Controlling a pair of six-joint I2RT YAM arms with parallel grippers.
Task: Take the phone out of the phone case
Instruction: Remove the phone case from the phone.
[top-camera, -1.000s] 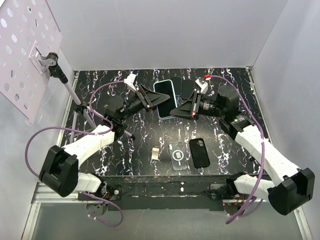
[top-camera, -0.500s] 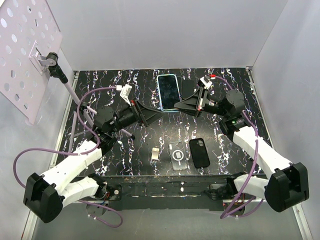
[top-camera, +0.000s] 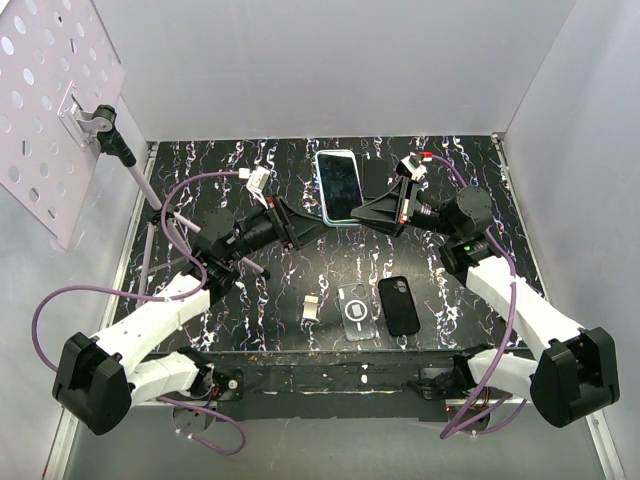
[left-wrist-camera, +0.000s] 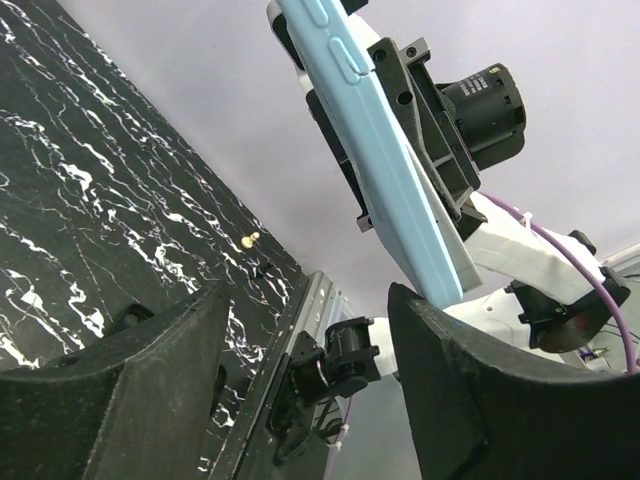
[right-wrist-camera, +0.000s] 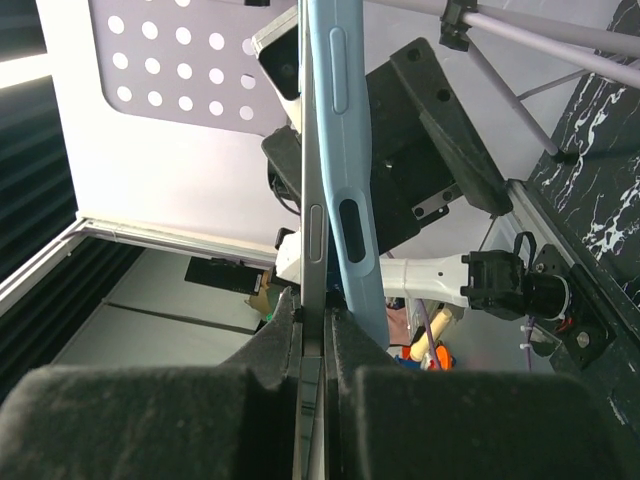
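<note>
Panel (top-camera: 50, 100): perforated, on a clamp stand at far left of the table (top-camera: 300, 275); not part of the job.
Left hand (top-camera: 296, 222): fingers spread wide, holding nothing. One second ago it was on the phone's left edge. Half a second ago it had pulled just clear, and now it still sits near that edge without touching. Wrist view shows the phone ahead, apart from both fingers.
Clip (top-camera: 312, 308): small pale piece lying on the table, near front.
Phone (top-camera: 340, 186): up off the table, between the two hands, screen toward the top camera. It has tipped slightly clockwise since half a second ago.
Phone case (right-wrist-camera: 347, 200): light blue, on the phone. In the right wrist view it seems to angle away from the phone's silver edge lower down. Peeled or just perspective, cannot tell.
Clear case (top-camera: 358, 308): ring-marked, flat on the table, a spare.
Right hand (top-camera: 385, 212): clamped on the phone's lower part and now carrying it alone.
Black item (top-camera: 399, 305): phone or case, cannot tell which; flat on the table beside the clear one.
Reading: the left hand let go and looks to be lining up a fresh bite on the case rim. Separation is not done; the next pull needs case only, with the right hand holding firm.
</note>
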